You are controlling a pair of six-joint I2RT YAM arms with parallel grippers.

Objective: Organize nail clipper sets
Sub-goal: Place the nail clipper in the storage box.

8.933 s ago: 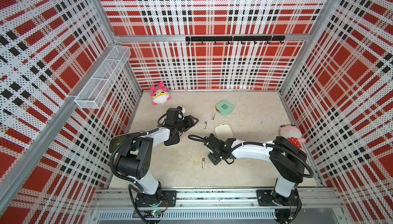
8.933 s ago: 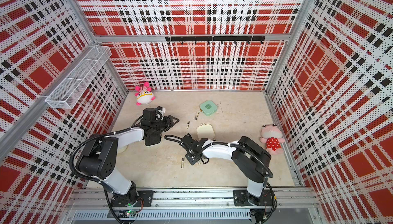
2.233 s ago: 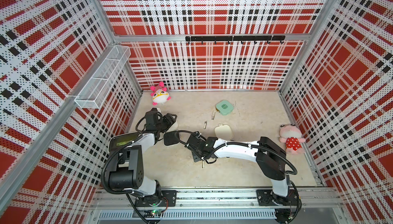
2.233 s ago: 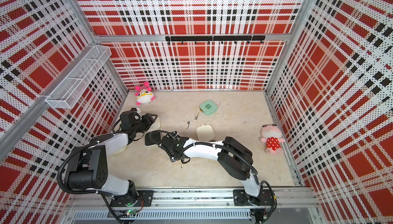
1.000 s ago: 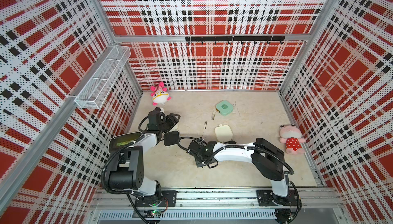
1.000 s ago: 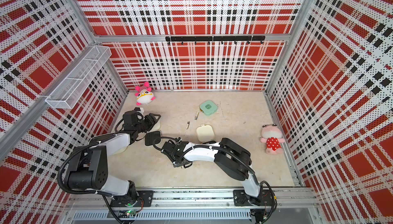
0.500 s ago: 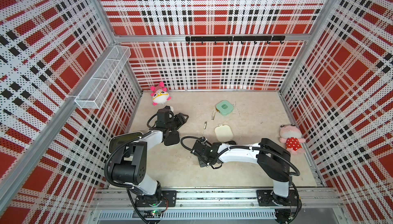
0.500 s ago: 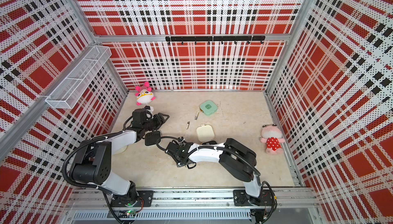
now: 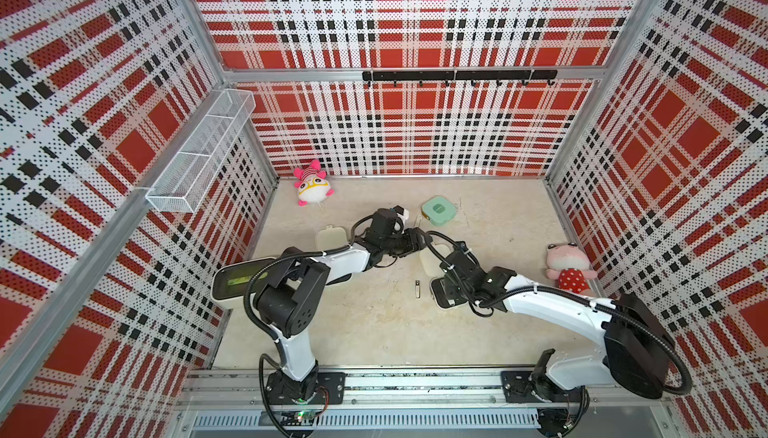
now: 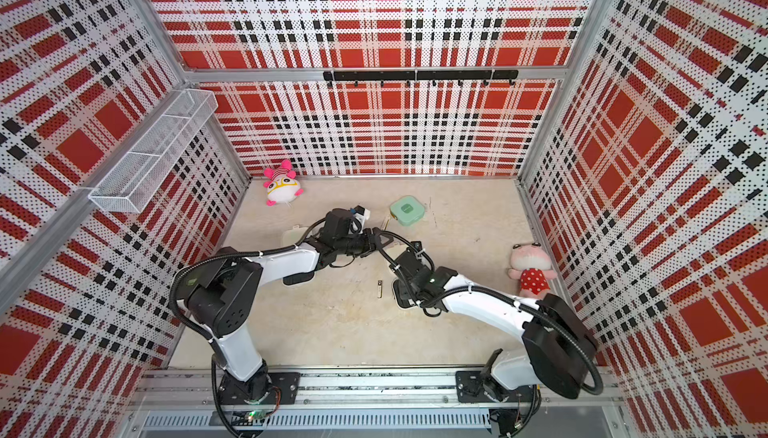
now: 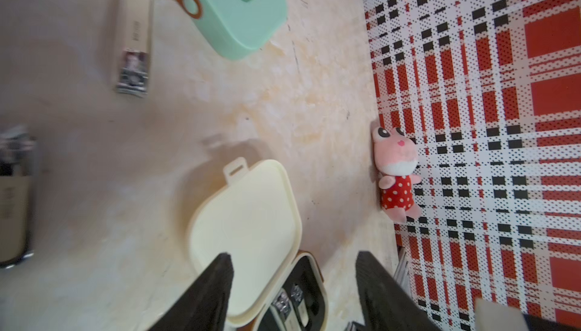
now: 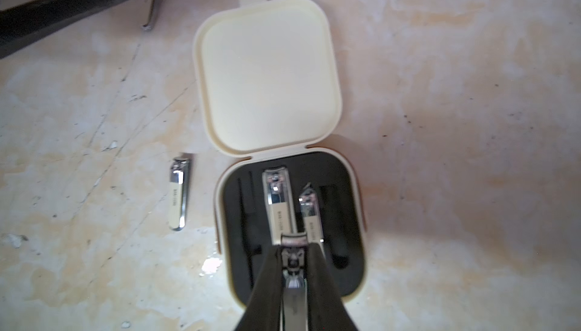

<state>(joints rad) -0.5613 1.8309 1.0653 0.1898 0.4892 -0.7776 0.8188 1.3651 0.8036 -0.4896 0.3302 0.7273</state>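
An open cream case lies mid-floor, its lid [image 12: 267, 71] flat and its black tray [image 12: 339, 206] holding two silver clippers. My right gripper [image 12: 294, 252] hangs just over that tray, shut on a third silver clipper [image 12: 294, 241]. One loose clipper [image 9: 417, 289] lies beside the tray. My left gripper [image 11: 292, 269] is open and empty above the lid's edge [image 11: 245, 219]. Beyond it the shut mint green case [image 11: 232, 8] stands with a clipper [image 11: 133, 30] beside it. Another cream case [image 9: 331, 238] sits under my left forearm.
A larger cream box with a green-tinted top [image 9: 237, 282] sits by the left wall. A pink and yellow plush [image 9: 311, 186] is at the back left, a pink frog plush [image 9: 567, 267] by the right wall. A wire basket [image 9: 199, 157] hangs on the left wall.
My right gripper has carried the clipper rightward to above the open case's tray. My left arm has swung right, its open gripper now over the lid.
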